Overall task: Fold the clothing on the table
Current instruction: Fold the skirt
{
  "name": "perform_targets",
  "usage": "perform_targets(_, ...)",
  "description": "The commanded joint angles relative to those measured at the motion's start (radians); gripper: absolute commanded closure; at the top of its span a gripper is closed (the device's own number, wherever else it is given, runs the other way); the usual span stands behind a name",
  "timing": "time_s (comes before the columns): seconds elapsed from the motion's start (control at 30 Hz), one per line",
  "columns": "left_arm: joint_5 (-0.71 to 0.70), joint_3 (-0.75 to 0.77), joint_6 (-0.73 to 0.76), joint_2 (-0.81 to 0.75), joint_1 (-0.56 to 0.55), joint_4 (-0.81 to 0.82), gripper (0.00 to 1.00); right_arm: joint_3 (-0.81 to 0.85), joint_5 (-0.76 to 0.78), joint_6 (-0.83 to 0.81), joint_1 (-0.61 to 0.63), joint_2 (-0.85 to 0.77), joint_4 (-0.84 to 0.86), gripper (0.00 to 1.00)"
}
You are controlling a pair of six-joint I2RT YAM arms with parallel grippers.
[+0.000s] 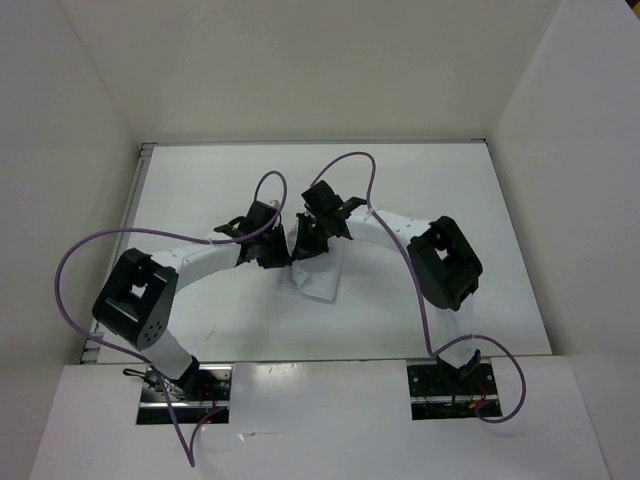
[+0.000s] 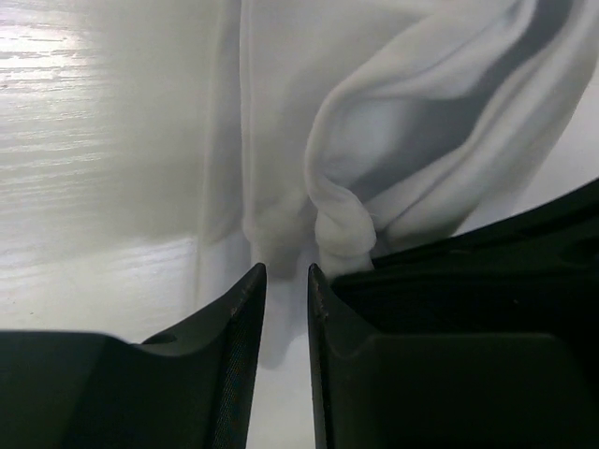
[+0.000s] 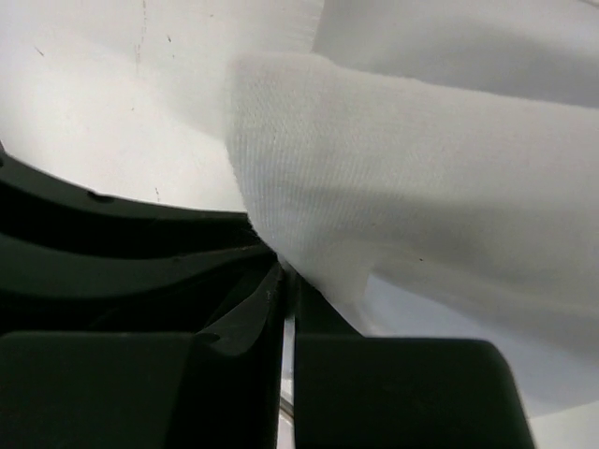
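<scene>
The cloth [image 1: 322, 282] sits bunched at the centre of the top view, just below my two grippers. My left gripper [image 2: 285, 269] is slightly open at the cloth, and my right gripper [image 3: 285, 271] is clamped tight on an edge. The table [image 1: 450, 190] is white, with white walls [image 1: 300, 70] around it. The cloth is white, limp and creased.

In the left wrist view the clothing [image 2: 281, 140] runs off the top and right edges. Its bunched fold is not pinched by the left tool [image 2: 286, 271]. In the right wrist view the cloth is close and blurred, and the bottom edge cuts off the right tool [image 3: 284, 273]. From above, both tools hide most of the clothing, and its outline on the white bench [image 1: 450, 200] is hard to trace.
</scene>
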Motion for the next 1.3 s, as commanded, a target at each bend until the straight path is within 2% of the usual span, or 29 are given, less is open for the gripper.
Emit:
perform_targets(0.0, -0.016, -0.005, -0.010, -0.043, -0.003, -0.021, 0.69, 0.076, -0.022, 0.002, 0.011, 0.026, 0.055, 1.00)
perform_targets(0.07, -0.037, -0.005, -0.010, -0.052, -0.003, -0.046, 0.67, 0.086, -0.022, 0.002, 0.011, 0.040, 0.064, 0.99)
perform_targets(0.2, -0.112, -0.005, -0.010, -0.092, -0.003, -0.110, 0.57, 0.104, -0.042, 0.002, 0.011, 0.063, 0.078, 0.76)
perform_targets(0.27, -0.183, -0.005, -0.033, -0.150, -0.003, -0.145, 0.52, 0.104, -0.081, 0.011, 0.011, 0.063, 0.102, 0.69)
perform_targets(0.33, -0.227, -0.005, -0.042, -0.227, -0.003, -0.155, 0.51, 0.093, -0.108, 0.023, 0.011, 0.063, 0.152, 0.64)
perform_targets(0.43, -0.237, 0.006, -0.042, -0.322, 0.006, -0.195, 0.49, 0.058, -0.186, 0.060, 0.011, 0.032, 0.231, 0.63)
perform_targets(0.57, -0.176, 0.006, -0.020, -0.408, 0.006, -0.196, 0.49, 0.023, -0.164, 0.082, -0.009, -0.098, 0.239, 0.64)
perform_targets(0.63, -0.134, 0.006, -0.006, -0.419, 0.006, -0.181, 0.49, 0.014, -0.006, 0.062, -0.018, -0.153, 0.172, 0.68)
perform_targets(0.67, -0.083, -0.006, 0.003, -0.419, 0.006, -0.147, 0.52, 0.027, 0.061, 0.051, -0.018, -0.193, 0.079, 0.70)
perform_targets(0.73, -0.029, -0.015, 0.030, -0.388, 0.006, -0.086, 0.68, 0.027, 0.234, 0.042, -0.018, -0.227, -0.012, 0.81)
perform_targets(0.83, 0.093, -0.016, 0.071, -0.315, 0.006, -0.006, 0.86, -0.017, 0.298, 0.031, -0.045, -0.265, -0.034, 0.90)
perform_targets(1.03, 0.300, 0.053, 0.111, -0.118, 0.006, 0.113, 0.87, -0.062, 0.321, 0.031, -0.084, -0.284, -0.053, 0.95)
perform_targets(1.17, 0.266, 0.121, 0.111, 0.032, 0.021, 0.114, 0.88, -0.112, 0.312, 0.031, -0.084, -0.317, -0.053, 0.95)
perform_targets(1.27, 0.220, 0.121, 0.090, 0.084, 0.052, 0.114, 0.89, -0.172, 0.312, 0.031, -0.084, -0.362, -0.053, 0.95)
